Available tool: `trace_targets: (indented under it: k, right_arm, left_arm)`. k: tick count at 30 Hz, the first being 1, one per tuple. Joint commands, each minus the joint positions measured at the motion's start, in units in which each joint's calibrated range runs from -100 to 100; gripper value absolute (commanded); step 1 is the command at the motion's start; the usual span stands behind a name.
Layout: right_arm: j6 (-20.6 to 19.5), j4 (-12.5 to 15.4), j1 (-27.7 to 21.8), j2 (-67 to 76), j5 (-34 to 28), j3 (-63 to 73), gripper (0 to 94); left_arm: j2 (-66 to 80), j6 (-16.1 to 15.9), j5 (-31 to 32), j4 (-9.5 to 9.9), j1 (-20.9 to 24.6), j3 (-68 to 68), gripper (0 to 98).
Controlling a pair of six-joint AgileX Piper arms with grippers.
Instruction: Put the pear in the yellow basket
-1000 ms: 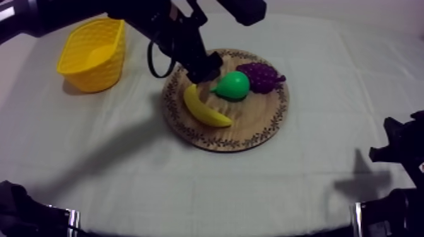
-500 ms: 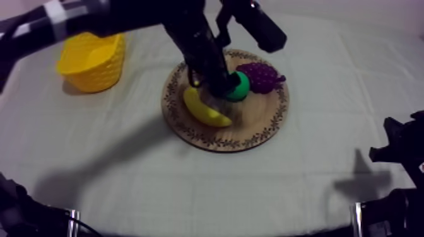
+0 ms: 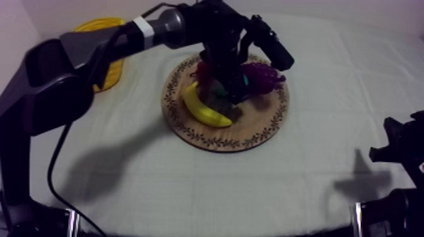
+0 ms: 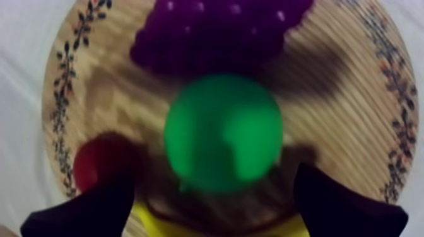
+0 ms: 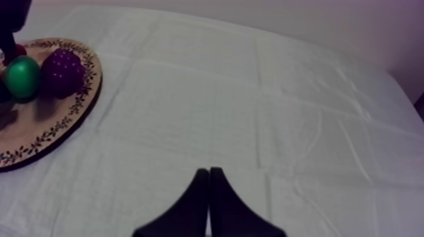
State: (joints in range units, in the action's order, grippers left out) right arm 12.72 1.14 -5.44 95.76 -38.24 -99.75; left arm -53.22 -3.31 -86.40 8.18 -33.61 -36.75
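Your left gripper (image 4: 211, 183) is now straddling the pear (image 4: 222, 140), having dropped over it within the last second. Its fingers are standing apart, and the pear is still lying on the wooden board (image 4: 60, 113), so closing looks next. Your right gripper (image 5: 208, 171) is resting with fingers closed, empty.

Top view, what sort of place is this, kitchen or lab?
Probably a robot test bench, not a kitchen: a cloth-covered table, toy fruit on a wooden board, and a robot arm over it.
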Motion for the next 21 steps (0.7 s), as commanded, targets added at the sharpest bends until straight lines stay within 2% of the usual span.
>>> trace_targets:
  k: [1, 7, 13, 16, 21]
  right_arm:
    - [0.01, 0.0, 0.01, -0.01, 0.01, -0.03, 0.3]
    - [0.01, 0.0, 0.01, -0.01, 0.01, -0.03, 0.3]
    - [0.01, 0.0, 0.01, -0.01, 0.01, -0.03, 0.3]
    - [0.01, 0.0, 0.01, -0.01, 0.01, -0.03, 0.3]
    - [0.01, 0.0, 0.01, -0.01, 0.01, -0.03, 0.3]
  left_arm:
    - [-3.13, -0.23, -0.27, 0.02, 0.09, -4.53, 91.1]
    - [-6.6, -2.05, 0.23, 0.05, 0.34, -8.63, 71.7]
    - [-7.67, -4.59, 0.99, -0.15, 0.64, -9.36, 46.3]
    - [-7.01, -4.71, 1.43, -0.01, 0.93, -8.49, 42.5]
    - [-1.93, -3.58, 2.34, -0.03, 1.84, -4.74, 44.2]
